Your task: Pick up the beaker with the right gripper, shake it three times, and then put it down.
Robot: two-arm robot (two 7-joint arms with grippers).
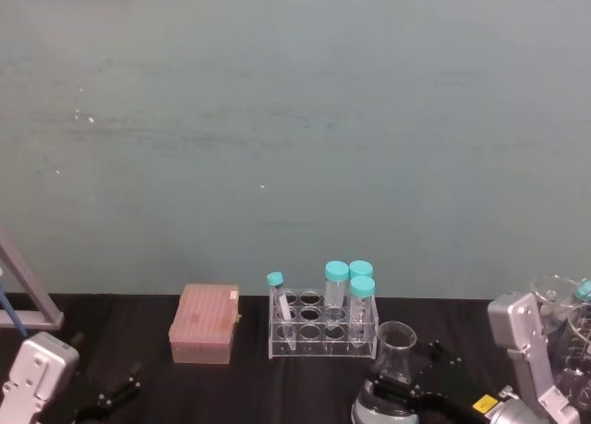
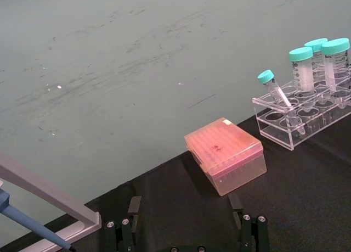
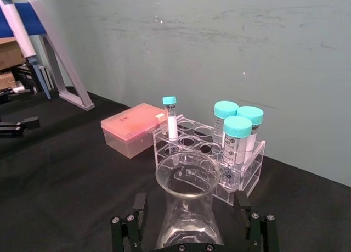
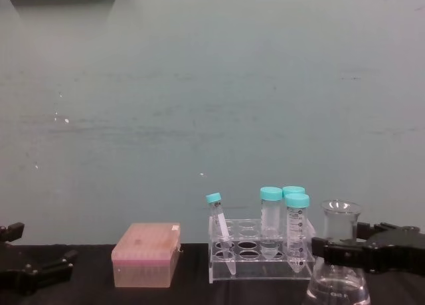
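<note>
**Right gripper around the beaker, grip not yet closed**

Your task looked to be at its very start. The beaker [image 4: 340, 222] stood just beside the tube rack [image 1: 314, 343], on the rack's right and a little nearer to you. Its base seemed to rest on the black table [image 1: 277, 387]. That was a judgement, because the chest view cut off the bottom of the glass. Nothing suggested that a lift had begun. Closing on the glass, raising it, the three shakes and setting it back down all appeared to be left for you to do.

Your right gripper [image 3: 191, 200] was at the beaker, with one finger on each side of the glass. In the right wrist view the fingers [image 3: 140, 208] were spread wider than the beaker, and dark table showed between each finger and the glass wall. The jaws therefore appeared open, pinching nothing and seemingly touching nothing. In the chest view one black finger crossed in front of the beaker below its flared rim, so the grip looked lined up at the neck rather than the wide base.

Your left gripper [image 2: 185, 208] sat well apart from the tube rack, on the rack's left, beyond the pink box [image 1: 204, 324] and nearer to you. It was low over the table, its fingers spread and empty.
</note>
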